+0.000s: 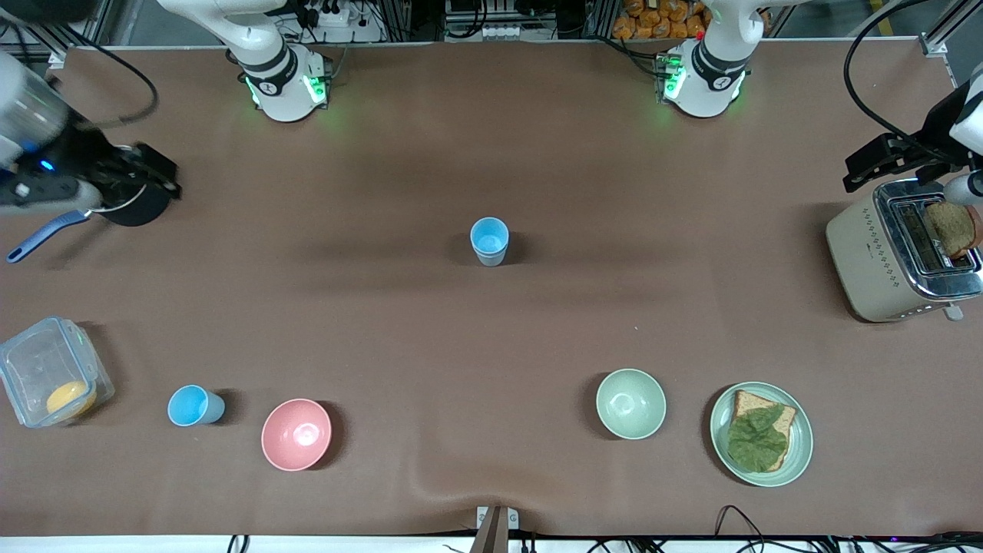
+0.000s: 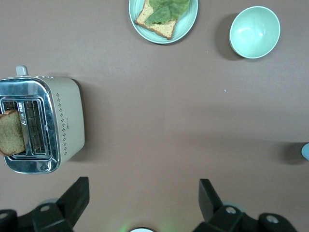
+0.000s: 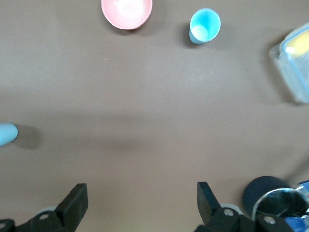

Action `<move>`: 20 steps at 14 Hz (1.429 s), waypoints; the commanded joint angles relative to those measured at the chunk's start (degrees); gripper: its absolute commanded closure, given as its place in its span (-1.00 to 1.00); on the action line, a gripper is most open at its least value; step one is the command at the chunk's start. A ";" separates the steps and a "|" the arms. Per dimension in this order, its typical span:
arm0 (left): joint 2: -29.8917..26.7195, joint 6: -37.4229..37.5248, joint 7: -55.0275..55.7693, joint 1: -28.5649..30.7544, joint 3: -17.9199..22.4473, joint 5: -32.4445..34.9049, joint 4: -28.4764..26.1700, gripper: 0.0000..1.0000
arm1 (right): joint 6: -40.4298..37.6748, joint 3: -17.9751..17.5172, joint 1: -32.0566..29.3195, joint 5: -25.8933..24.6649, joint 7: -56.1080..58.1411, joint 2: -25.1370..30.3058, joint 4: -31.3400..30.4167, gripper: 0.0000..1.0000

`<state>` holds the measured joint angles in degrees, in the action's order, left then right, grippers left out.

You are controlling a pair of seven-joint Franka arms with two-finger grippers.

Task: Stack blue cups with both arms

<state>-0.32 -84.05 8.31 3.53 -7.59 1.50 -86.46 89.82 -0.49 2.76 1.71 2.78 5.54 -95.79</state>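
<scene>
One light-blue cup (image 1: 489,240) stands upright in the middle of the table. A second blue cup (image 1: 196,405) stands nearer the front camera, toward the right arm's end, between a clear box and the pink bowl (image 1: 296,434). It also shows in the right wrist view (image 3: 204,25), and the middle cup shows at that view's edge (image 3: 7,134). My right gripper (image 1: 150,178) is open and empty, up over a dark pot at its end of the table. My left gripper (image 1: 875,163) is open and empty, up beside the toaster. A sliver of the middle cup shows in the left wrist view (image 2: 305,151).
A toaster (image 1: 895,257) with a bread slice stands at the left arm's end. A pale green bowl (image 1: 630,403) and a green plate (image 1: 799,453) with bread and lettuce lie nearer the front camera. A clear lidded box (image 1: 47,382) and a dark pot (image 1: 138,209) with a blue handle stand at the right arm's end.
</scene>
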 commanded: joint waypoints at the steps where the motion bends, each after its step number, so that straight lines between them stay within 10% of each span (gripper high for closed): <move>1: -0.12 1.08 -0.84 0.16 0.04 -0.27 0.60 -1.00 | -6.04 -1.44 -2.85 -0.40 3.21 -2.38 7.97 -1.00; 20: 0.14 1.43 -0.75 0.42 0.04 -0.19 0.68 -1.00 | -3.87 -0.56 -3.99 -1.01 -6.12 -4.32 6.68 -1.00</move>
<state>-0.22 -83.69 8.31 3.73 -7.58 1.50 -86.47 85.23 -0.22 -0.15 1.24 -2.89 0.80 -88.28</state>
